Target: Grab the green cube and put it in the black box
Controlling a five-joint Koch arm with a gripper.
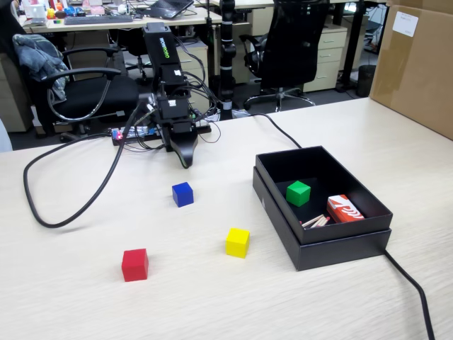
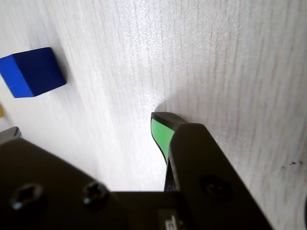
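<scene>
The green cube (image 1: 298, 193) lies inside the black box (image 1: 322, 249), near the box's middle, with nothing touching it. My gripper (image 1: 185, 160) hangs well to the left of the box in the fixed view, close to the arm's base, pointing down at the table just behind the blue cube. In the wrist view the gripper (image 2: 84, 127) is open. One fingertip (image 2: 161, 128) with a green pad shows at the right, the other only peeks in at the left edge, and bare table lies between them. It holds nothing.
A blue cube (image 1: 182, 194) (image 2: 32, 72), a yellow cube (image 1: 237, 242) and a red cube (image 1: 134, 264) sit on the table left of the box. A red-and-white packet (image 1: 345, 210) lies in the box. Black cables (image 1: 49, 212) loop at the left; a cardboard box (image 1: 417, 64) stands far right.
</scene>
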